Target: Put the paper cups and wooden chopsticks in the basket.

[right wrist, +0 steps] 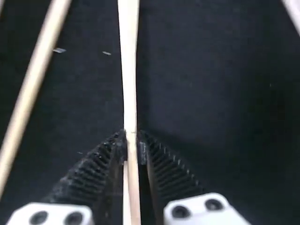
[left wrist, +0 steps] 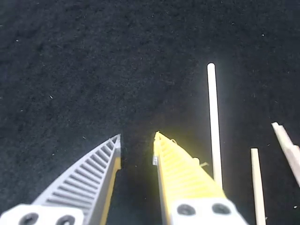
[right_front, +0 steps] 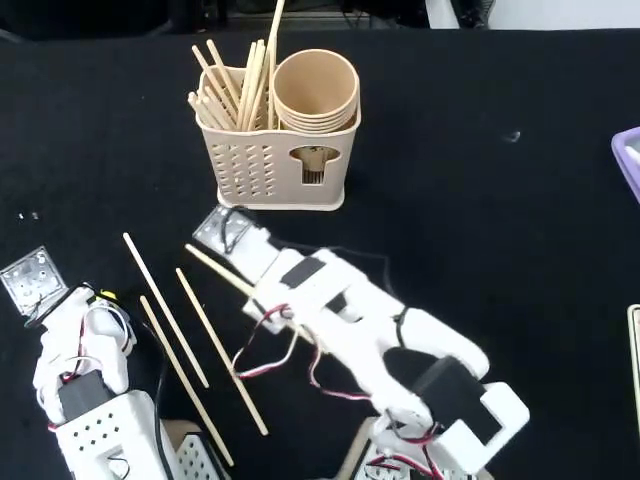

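Right gripper [right wrist: 131, 138] clamped on one chopstick [right wrist: 128, 70] — left gripper [left wrist: 137, 140] jaws parted, beside loose chopsticks [left wrist: 213, 117]. Paper cups [right_front: 316, 90] stacked in basket [right_front: 262, 165].

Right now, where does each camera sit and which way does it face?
High view: fixed above the table, looking down on basket, loose chopsticks and both arms.
Left wrist view: on the left arm, looking past the open left gripper at table and loose chopsticks.
Right wrist view: on the right arm, looking past the right gripper, shut on a chopstick.
Shared: that chopstick also shows in the high view.
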You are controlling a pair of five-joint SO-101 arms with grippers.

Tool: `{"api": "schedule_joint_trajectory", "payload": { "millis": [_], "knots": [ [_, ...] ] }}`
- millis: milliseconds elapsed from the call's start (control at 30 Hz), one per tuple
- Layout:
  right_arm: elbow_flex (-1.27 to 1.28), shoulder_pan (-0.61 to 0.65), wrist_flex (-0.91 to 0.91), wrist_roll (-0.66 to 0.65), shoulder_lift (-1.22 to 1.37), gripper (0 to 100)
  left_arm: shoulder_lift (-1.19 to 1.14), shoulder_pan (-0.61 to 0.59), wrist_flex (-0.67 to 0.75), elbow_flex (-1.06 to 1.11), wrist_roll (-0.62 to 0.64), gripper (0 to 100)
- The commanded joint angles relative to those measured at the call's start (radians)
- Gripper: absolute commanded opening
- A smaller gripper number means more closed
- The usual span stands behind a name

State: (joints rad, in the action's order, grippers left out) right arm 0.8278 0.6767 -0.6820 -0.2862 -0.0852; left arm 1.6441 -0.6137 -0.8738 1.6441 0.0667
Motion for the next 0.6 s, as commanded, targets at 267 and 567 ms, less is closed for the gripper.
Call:
{"api": "schedule_joint_trajectory", "payload": {
  "millis": [267,567],
  "knots": [
    [0.048,-0.044,-0.066,-0.021,-0.349,1.1,0.009,-0.008,0.005,-0.042,0.009,12],
    [-0.127,-0.029,-0.055,0.021,-0.702,1.1,0.009,0.013,0.005,-0.041,0.006,12]
  ]
}}
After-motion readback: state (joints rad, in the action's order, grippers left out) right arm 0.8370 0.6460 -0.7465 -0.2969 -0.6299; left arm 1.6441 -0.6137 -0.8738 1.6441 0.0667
